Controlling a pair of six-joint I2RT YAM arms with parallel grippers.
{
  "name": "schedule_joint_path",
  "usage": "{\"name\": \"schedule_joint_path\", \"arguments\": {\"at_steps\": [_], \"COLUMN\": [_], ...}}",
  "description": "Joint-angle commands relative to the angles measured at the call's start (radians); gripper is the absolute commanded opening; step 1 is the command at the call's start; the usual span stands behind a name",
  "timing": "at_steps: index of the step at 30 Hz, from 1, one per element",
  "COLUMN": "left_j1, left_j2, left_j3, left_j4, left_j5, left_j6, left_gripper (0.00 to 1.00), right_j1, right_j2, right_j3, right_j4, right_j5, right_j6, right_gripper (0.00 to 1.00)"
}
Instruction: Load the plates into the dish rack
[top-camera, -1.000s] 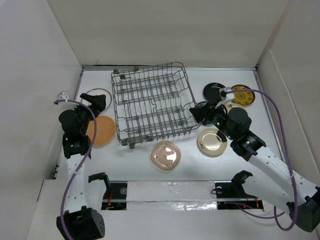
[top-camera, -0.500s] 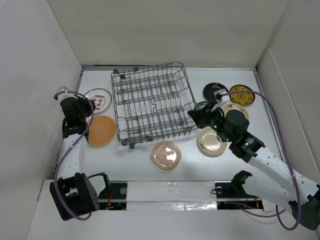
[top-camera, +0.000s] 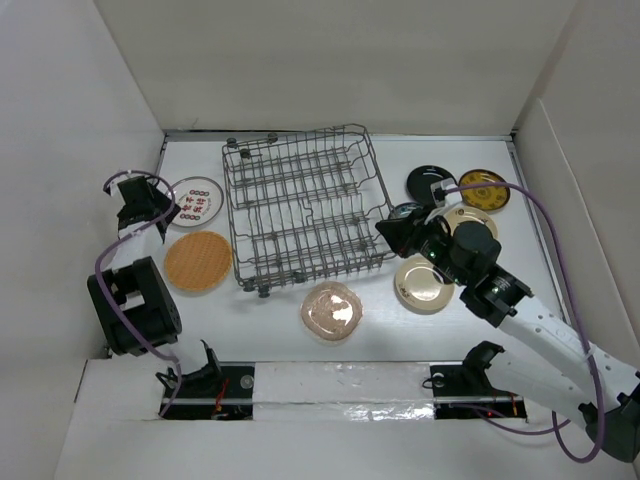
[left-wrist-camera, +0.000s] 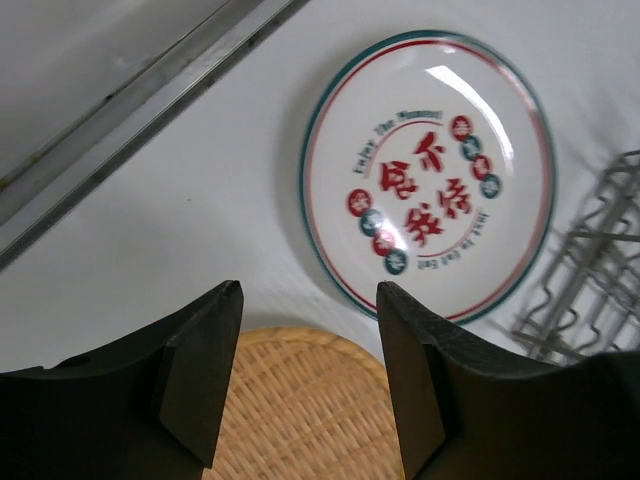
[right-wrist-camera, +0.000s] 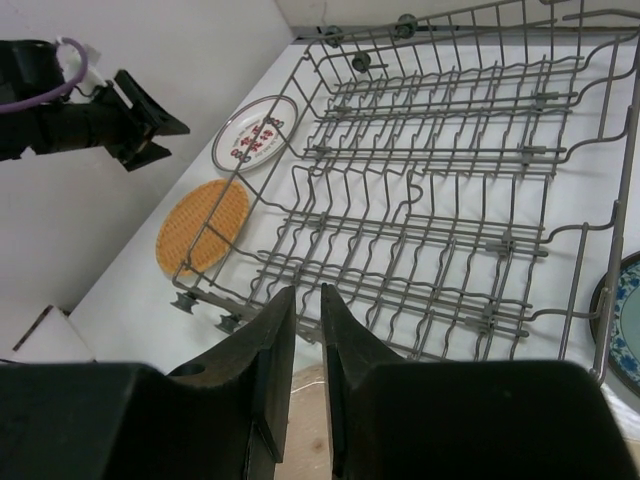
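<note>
The dish rack (top-camera: 300, 210) stands upright, and the plates lie flat around it. A white lettered plate (left-wrist-camera: 425, 175) and an orange woven plate (top-camera: 198, 261) are to its left, a copper plate (top-camera: 331, 311) is in front, and the others are to its right. The left gripper (left-wrist-camera: 308, 295) hangs left of the rack, spread wide and empty. The right gripper (right-wrist-camera: 303, 300), fingers all but pressed together on nothing, sits just beside the rack's right side.

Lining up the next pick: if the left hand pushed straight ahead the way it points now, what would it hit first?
Probably the white printed plate, dead ahead of the open left hand; the orange woven plate shows lower, off that line. Depth is unclear: bare table may come first.
</note>
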Motion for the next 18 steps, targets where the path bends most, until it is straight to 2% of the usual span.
{"name": "schedule_joint_path", "arguments": {"at_steps": [1, 6, 10, 18], "left_j1": [0.034, 0.043, 0.066, 0.066], "left_j2": [0.055, 0.155, 0.259, 0.348], "left_j3": [0.061, 0.083, 0.094, 0.097], "left_j4": [-0.029, 0.003, 0.046, 0.121], "left_j5": [-0.007, 0.024, 0.132, 0.194], "left_j6": [0.018, -0.009, -0.052, -0.095], "left_gripper": [0.53, 0.5, 0.5, 0.48], "right_j1": [0.015, 0.015, 0.015, 0.015], "right_j2": [-0.022, -0.04, -0.04, -0.008], "right_j3": [0.014, 0.014, 0.014, 0.016], "right_j4": [0.034, 0.028, 0.025, 0.037], "right_j5": [0.009, 0.014, 0.014, 0.001], "right_j6": [-0.017, -0.021, -0.023, -0.021], "right_gripper": [0.22, 0.26, 0.27, 0.27]}}
